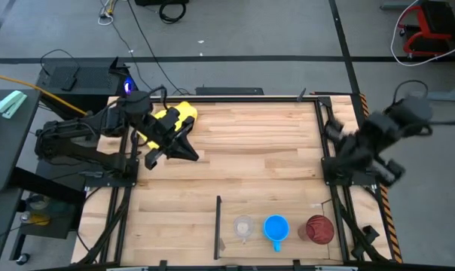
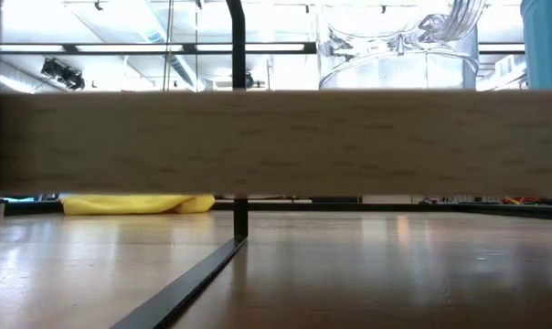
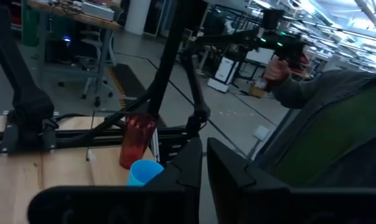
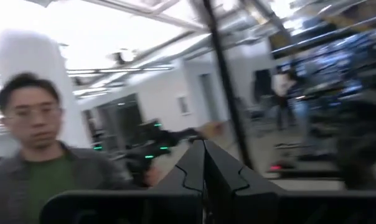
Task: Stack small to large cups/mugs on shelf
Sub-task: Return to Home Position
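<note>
The shelf (image 1: 284, 203), a pale wood plank panel with fine straight grain, lies at the 6 o'clock edge of the bench (image 1: 250, 143). A thin black divider strip (image 1: 218, 226) borders it at 9 o'clock and black metal frame rails (image 1: 340, 218) at 3 o'clock. Three vessels stand upright on it in a row, near one another but apart. Nearest the strip is a tiny clear plastic cup (image 1: 244, 227), round and glassy. At its 3 o'clock is a bright blue mug (image 1: 276, 226), smooth and glossy, with its handle pointing to 6 o'clock. At 3 o'clock again is a dark-red translucent tumbler (image 1: 319, 229), taller and slightly tapered.

The left end effector (image 3: 204, 163) hangs over the bench at about 10 o'clock, just beside a crumpled yellow cloth (image 1: 178, 114). Its blocky matt-black fingers are drawn almost together with only a thin slit between, and they hold nothing. The right end effector (image 4: 203, 155) sits at the bench's 3 o'clock edge, over the rails, its fingers pressed flat against each other and empty.

Beyond the bench a person (image 3: 337, 124) in a grey sleeve grips a dark handheld device
</note>
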Available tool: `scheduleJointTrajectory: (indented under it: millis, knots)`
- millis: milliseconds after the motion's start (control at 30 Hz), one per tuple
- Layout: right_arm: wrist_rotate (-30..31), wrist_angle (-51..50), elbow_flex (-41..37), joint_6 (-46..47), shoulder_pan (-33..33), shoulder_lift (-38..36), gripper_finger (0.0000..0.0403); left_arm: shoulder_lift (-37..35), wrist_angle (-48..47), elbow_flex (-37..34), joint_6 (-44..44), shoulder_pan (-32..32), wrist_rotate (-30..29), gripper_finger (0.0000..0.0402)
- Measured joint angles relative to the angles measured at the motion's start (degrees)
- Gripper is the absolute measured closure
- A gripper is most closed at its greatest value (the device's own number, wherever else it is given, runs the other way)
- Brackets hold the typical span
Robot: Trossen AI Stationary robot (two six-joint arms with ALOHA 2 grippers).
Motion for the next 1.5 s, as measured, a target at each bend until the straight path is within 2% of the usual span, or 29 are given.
scheduleJointTrajectory:
  millis: [133, 233, 400, 567, 700, 900, 1000, 1133, 1367, 1500]
  knots:
    - [1.5, -6.8, 0.0, -2.1, -6.0, -6.5, 0.0388, 0.0, 0.0, 0.0, 1.4, 1.5, 1.7, 0.0369]
    - [3.7, -10.5, 0.0, -3.6, -8.1, -11.9, 0.0389, 0.0, 0.0, 0.0, 1.5, 2.1, 2.3, 0.0373]
    - [3.8, -12.6, 0.1, -7.8, -8.3, -19.7, 0.0389, 0.0, 0.1, 0.0, 1.5, 3.1, 3.5, 0.0378]
    - [5.5, -13.9, 0.0, -10.1, -8.3, -24.4, 0.0389, 0.0, 1.3, 0.0, 1.5, 6.0, 6.0, 0.0372]
    - [6.3, -9.1, -5.2, -8.5, -8.3, -26.6, 0.0389, 0.0, 2.4, 0.0, 0.8, 9.2, 8.5, 0.0367]
    - [5.1, 10.6, -25.3, -4.4, -8.2, -30.3, 0.0387, 0.0, 3.3, 0.0, 0.0, 12.4, 10.9, 0.0369]
    - [5.9, 17.0, -31.4, -5.9, -8.2, -33.0, 0.0387, 0.3, 3.4, 0.0, 0.0, 13.2, 11.9, 0.0373]
    - [7.8, 18.3, -34.6, -6.6, -8.2, -37.8, 0.0386, 1.9, 4.0, 0.1, -0.4, 13.6, 13.5, 0.0376]
    - [7.7, 18.8, -37.1, -9.7, -8.3, -43.9, 0.0386, 6.0, 12.4, 0.1, -3.9, 10.6, 13.9, 0.0367]
    - [7.7, 18.8, -39.0, -9.6, -8.2, -44.9, 0.0386, 5.9, 13.4, 0.1, -6.0, 14.1, 15.1, 0.0366]
